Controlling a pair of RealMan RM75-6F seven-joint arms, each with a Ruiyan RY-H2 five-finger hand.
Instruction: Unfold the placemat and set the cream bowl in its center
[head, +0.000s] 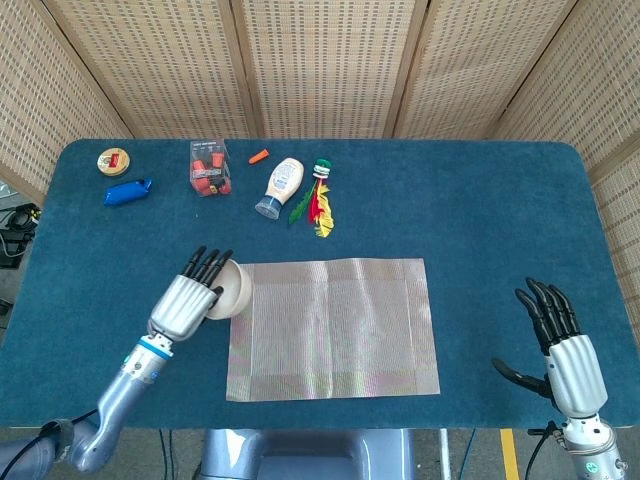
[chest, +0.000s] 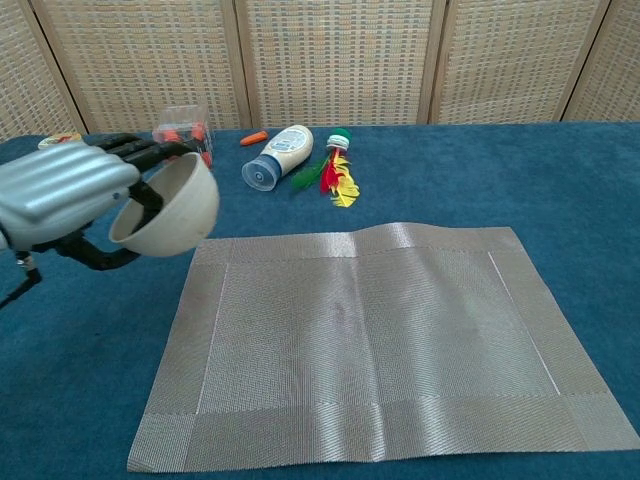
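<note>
1. Head view: we see the placemat (head: 333, 328) lying flat and fully spread on the blue table (head: 480, 210), near its front edge and about midway across.
2. Our left hand (head: 187, 298) holds the cream bowl (head: 231, 290), fingers hooked over the rim, right at the mat's upper left corner. The bowl is tilted on its side, with its mouth turned toward the hand.
3. In the chest view we see the same left hand (chest: 66, 196) carrying the cream bowl (chest: 172, 206) clear of the table, just beside the placemat's (chest: 380, 340) left far corner, and not yet at its center.
4. Our right hand (head: 562, 345) sits at the table's front right, well apart from the mat, fingers straight and spread, thumb out to the side, holding nothing. The chest view does not show it.
5. Along the far edge of the table we note a round tin (head: 115, 160), a blue object (head: 127, 191), a clear box of red pieces (head: 208, 167), a small orange item (head: 259, 155), a squeeze bottle lying down (head: 280, 186) and a feathered shuttlecock (head: 318, 196).
6. The mat shows a slight ripple along its far edge in the chest view.
</note>
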